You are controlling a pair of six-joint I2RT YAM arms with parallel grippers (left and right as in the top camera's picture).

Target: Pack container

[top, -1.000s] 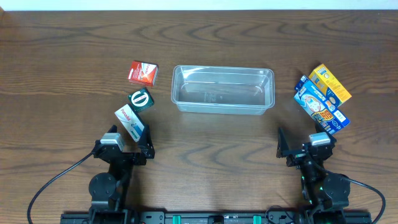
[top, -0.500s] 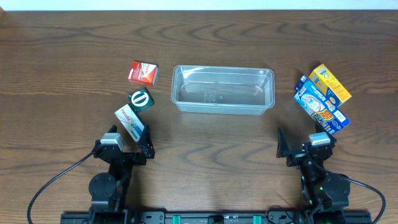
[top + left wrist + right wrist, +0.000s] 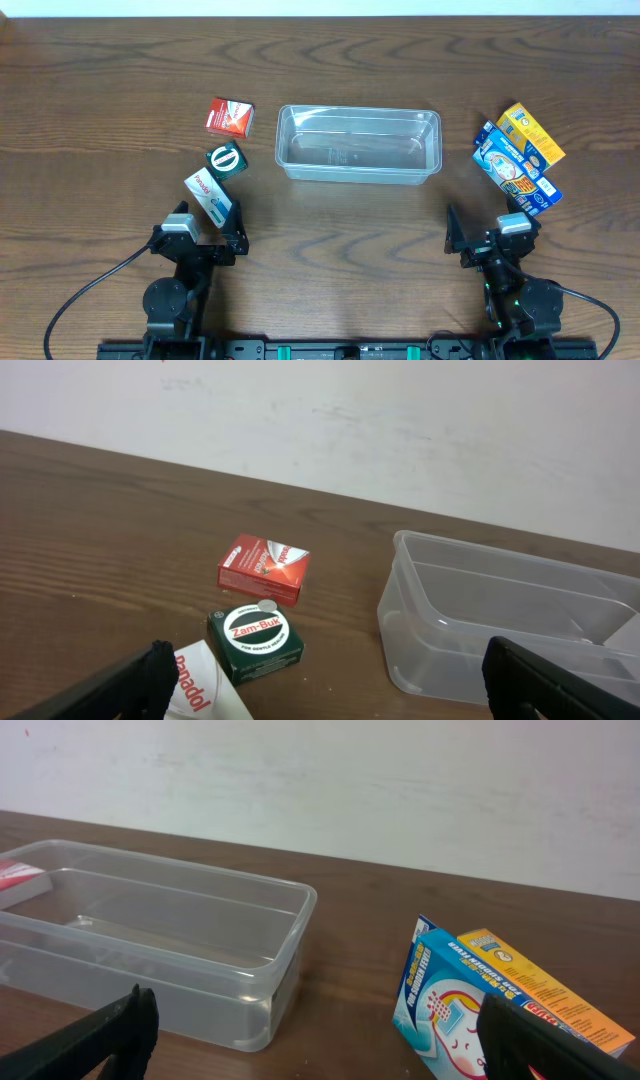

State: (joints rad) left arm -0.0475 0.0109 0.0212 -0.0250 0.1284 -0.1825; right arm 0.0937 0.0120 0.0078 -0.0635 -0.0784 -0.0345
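The clear plastic container (image 3: 358, 144) stands empty in the middle of the table, long side toward me; it also shows in the left wrist view (image 3: 520, 620) and the right wrist view (image 3: 150, 945). My left gripper (image 3: 203, 231) sits near the front edge, open, with a white Panadol box (image 3: 208, 195) just ahead of its left finger. My right gripper (image 3: 492, 233) is open too, holding nothing, with a blue box (image 3: 470, 1005) in front of its right finger.
Left of the container lie a red box (image 3: 230, 116) and a green Zam-Buk box (image 3: 226, 160). On the right, a blue box (image 3: 514, 168) and a yellow box (image 3: 530, 134) lie side by side. A white wall rises behind the table.
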